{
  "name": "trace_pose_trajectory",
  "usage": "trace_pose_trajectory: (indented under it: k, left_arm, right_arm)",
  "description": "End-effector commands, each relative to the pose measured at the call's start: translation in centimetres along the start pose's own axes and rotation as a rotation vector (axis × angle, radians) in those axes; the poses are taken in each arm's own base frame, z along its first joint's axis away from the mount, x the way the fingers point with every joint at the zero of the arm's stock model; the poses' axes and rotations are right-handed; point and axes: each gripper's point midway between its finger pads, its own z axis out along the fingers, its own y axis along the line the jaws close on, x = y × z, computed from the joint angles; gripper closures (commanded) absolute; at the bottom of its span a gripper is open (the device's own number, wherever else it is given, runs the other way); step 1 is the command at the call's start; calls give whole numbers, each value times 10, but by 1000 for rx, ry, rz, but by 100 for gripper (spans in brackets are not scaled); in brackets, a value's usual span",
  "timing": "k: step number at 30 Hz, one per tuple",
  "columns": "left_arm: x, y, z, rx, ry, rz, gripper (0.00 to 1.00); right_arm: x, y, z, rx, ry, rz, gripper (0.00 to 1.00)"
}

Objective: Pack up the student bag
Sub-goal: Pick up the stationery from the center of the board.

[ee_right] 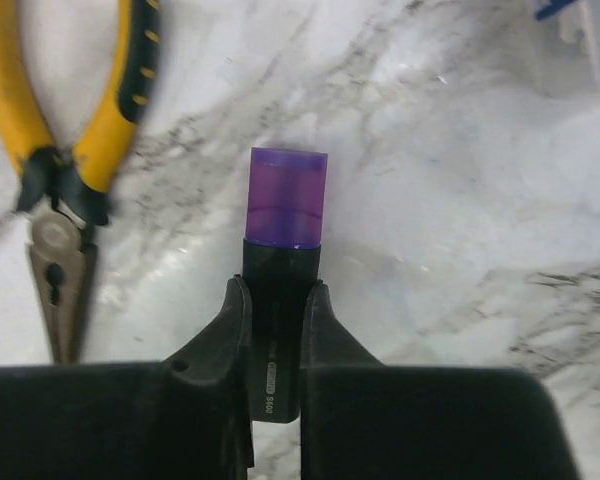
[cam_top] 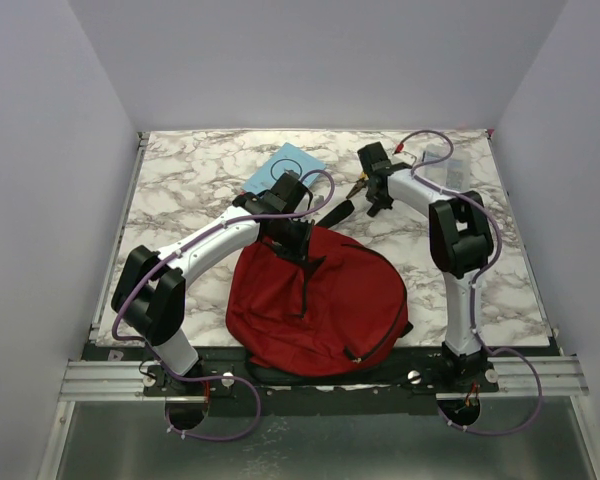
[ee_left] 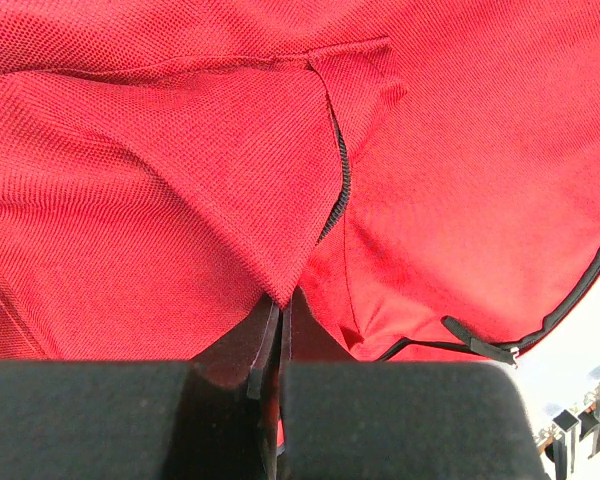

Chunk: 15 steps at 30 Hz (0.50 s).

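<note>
The left pincer (ee_left: 278, 310) was closed on the bag (cam_top: 315, 300), its fingers (ee_left: 265, 345) pressed together with a pointed fold of red cloth nipped between their tips. In the left wrist view the cloth filled almost the whole frame, and a black zipper (ee_left: 340, 180) ran down the right edge of the pinched fold. From above, the left pincer (cam_top: 298, 245) sat at the bag's far edge, left of middle.

The bag lay flat on the marble tabletop (cam_top: 180, 190) between the two arms, its near edge over the front rail by their bases. A black strap (cam_top: 332, 213) stretched from its far edge toward the middle of the tabletop. A blue book (cam_top: 283, 165) lay beyond the left wrist, apart from the bag.

Right of the strap, pliers (ee_right: 55, 190) with yellow and black handles lay on the tabletop, jaws nearly shut.

Just right of them, not touching, the right pincer (ee_right: 276, 290) was clamped on a marker (ee_right: 285, 215), one finger on each side of its black barrel. The purple cap stuck out past the fingertips. Whether the marker rested on the tabletop or hung just above it, I could not tell.
</note>
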Motion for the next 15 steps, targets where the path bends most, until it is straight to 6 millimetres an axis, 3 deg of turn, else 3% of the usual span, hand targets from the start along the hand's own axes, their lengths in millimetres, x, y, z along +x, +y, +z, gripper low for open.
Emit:
trace_pose_trajectory:
  k: [1, 6, 8, 10, 15]
  left_arm:
    - [-7, -12, -4, 41, -16, 10, 100]
    - [-7, -11, -3, 37, -19, 9, 100]
    - [-7, -11, -3, 35, -18, 9, 100]
    - [-7, -11, -4, 36, -19, 10, 100]
    - [-7, -12, -3, 38, -16, 8, 100]
  right_arm:
    - [-5, -27, -19, 15, -9, -40, 99]
    - [-26, -39, -57, -59, -84, -50, 100]
    - [-26, -37, -75, -149, -88, -84, 100]
    - [-22, -32, -93, -263, -82, -126, 100]
    - [14, -16, -149, -619, 5, -236, 99]
